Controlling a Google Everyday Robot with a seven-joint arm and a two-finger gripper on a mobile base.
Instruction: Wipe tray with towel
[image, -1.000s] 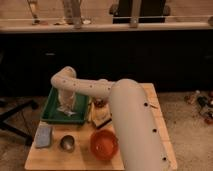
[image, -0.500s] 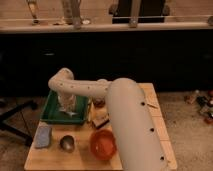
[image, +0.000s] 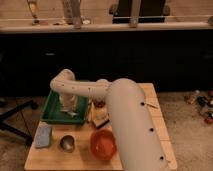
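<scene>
A green tray (image: 51, 111) sits at the back left of the small wooden table (image: 157, 125). A white towel (image: 69, 106) lies crumpled inside the tray. My white arm reaches from the lower right across the table and bends down into the tray. The gripper (image: 68, 101) is at the towel, pressing down on it in the tray's middle. The towel hides the gripper's tip.
A blue sponge (image: 43, 135) lies at the front left of the table. A metal cup (image: 67, 143) stands beside it. An orange bowl (image: 103, 143) sits in front of the arm. A small box (image: 100, 119) lies right of the tray. A chair base (image: 15, 117) is at left.
The arm's elbow has shifted slightly left and back over the tray, with the towel moving under the gripper. Other objects have not moved.
</scene>
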